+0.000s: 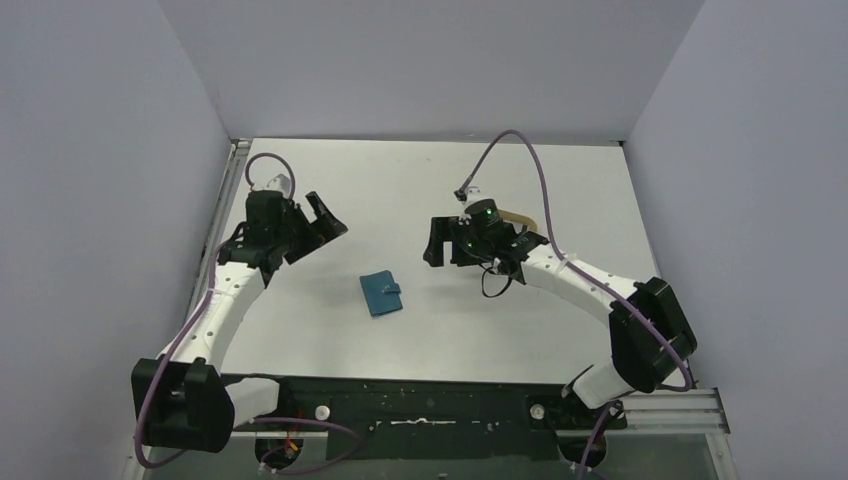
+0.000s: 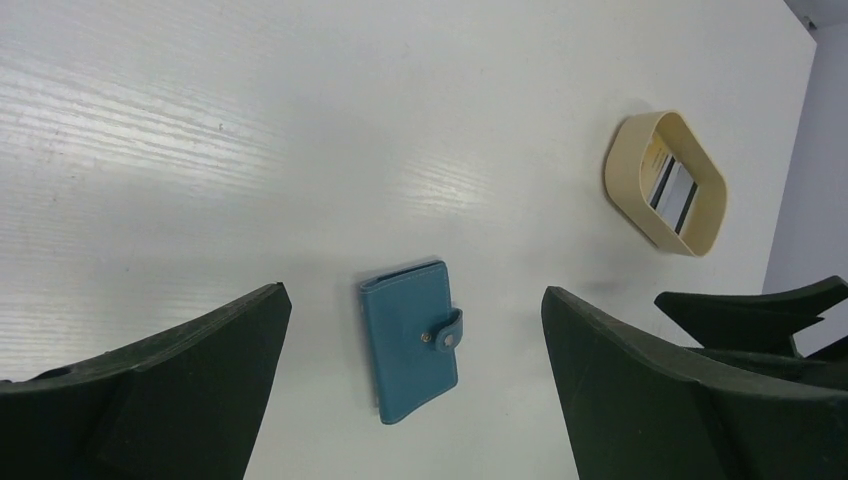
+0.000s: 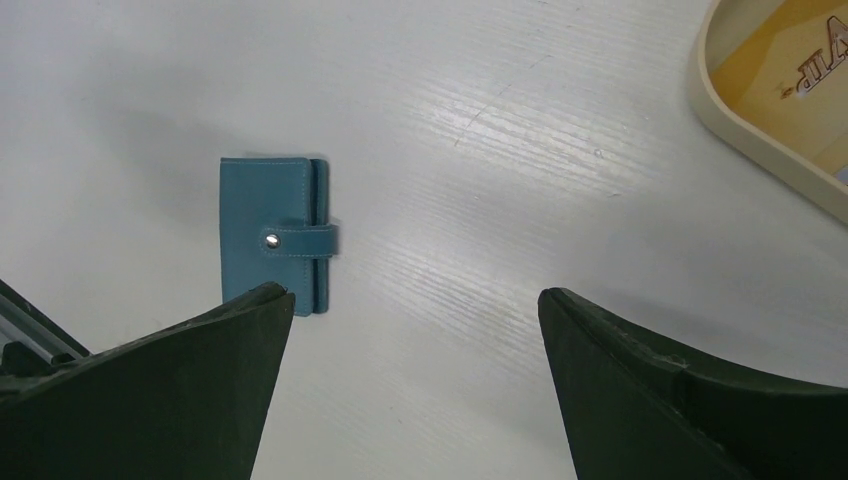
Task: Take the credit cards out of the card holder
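Teal wallet shut, both arms poised: the left end effector point(image 1: 312, 228) hangs released, its jaws spread wide and grasping nothing, above the white counter point(image 1: 400, 180) at its left side. Just right of it, near the middle of the counter and between the two arms, the card holder point(image 1: 381, 293) lies flat and folded, its snap tab point(image 2: 447, 335) unfastened and standing up off the front. The right end effector point(image 1: 450, 248) hovers beyond it, likewise released with jaws apart and empty. Farther right, partly hidden behind that wrist in the overhead view, sits a tan oval tray point(image 2: 700, 240), well apart from the wallet. Two credit cards point(image 2: 673, 193) lie inside it, one white with black bands, one yellow with lettering.

Whether any cards are inside the closed holder cannot be told. Judged from this, the step in hand is the approach to the wallet. The next move would call for one end effector to pin the holder down while the other folds the cover open.
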Motion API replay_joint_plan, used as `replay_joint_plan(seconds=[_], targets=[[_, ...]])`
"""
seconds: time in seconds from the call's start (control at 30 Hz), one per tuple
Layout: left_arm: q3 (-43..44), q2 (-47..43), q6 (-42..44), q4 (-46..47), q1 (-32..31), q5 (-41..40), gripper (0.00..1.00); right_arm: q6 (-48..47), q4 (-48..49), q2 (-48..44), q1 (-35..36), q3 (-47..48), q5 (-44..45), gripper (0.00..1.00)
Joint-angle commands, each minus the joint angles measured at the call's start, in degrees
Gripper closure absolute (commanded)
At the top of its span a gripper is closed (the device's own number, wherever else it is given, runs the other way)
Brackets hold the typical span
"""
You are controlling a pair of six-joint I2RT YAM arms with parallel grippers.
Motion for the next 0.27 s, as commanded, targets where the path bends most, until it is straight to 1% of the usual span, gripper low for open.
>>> replay_joint_plan(seconds=[0.0, 0.17, 0.23], targets=[[1.60, -2.83, 3.05, -0.12, 0.46, 2.43, 0.03, -2.32, 3.52, -1.92, -0.78, 1.57, -2.95, 0.00], [1.74, -3.42, 3.05, -0.31, 0.48, 1.70, 0.03, -3.03, 7.48, -4.22, -1.14, -1.53, -3.17, 0.00], [1.98, -3.31, 3.25, -0.41, 0.48, 1.69, 0.03, -3.88, 7.44, -4.28, -1.41, -1.27, -3.94, 0.00]])
